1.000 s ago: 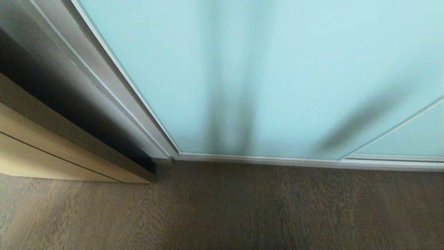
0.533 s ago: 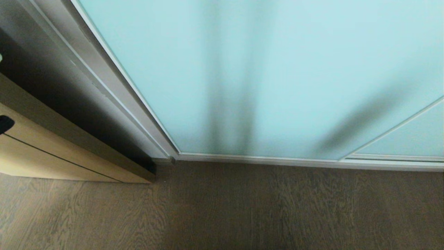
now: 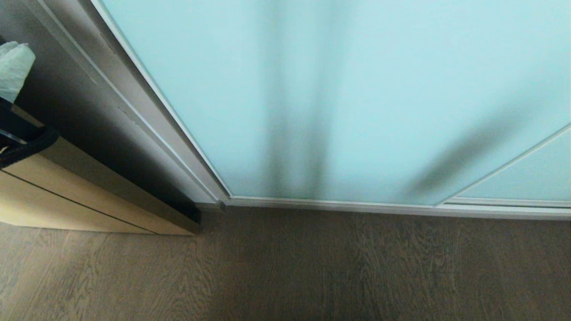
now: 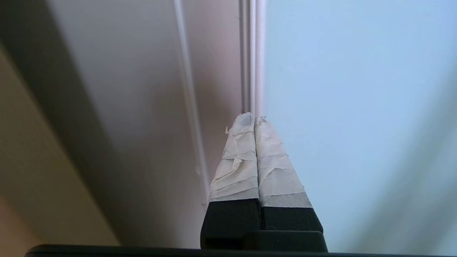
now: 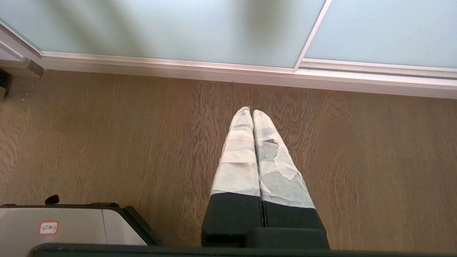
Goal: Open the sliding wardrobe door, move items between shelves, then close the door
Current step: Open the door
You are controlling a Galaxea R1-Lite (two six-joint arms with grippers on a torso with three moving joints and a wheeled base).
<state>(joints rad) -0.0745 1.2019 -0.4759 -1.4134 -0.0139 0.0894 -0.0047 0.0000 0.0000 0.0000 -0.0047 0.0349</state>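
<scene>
Frosted aqua sliding wardrobe door (image 3: pixel 357 89) above grained floor (image 3: pixel 285 267); taped left tool (image 4: pixel 254 117) pinched closed.

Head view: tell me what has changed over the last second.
The left gripper has come into view at the left edge, beside the wardrobe's grey frame, jaws shut and holding nothing. The sliding wardrobe door stays closed, the wood floor and camera are unmoved, and the right gripper is out of that view.
</scene>
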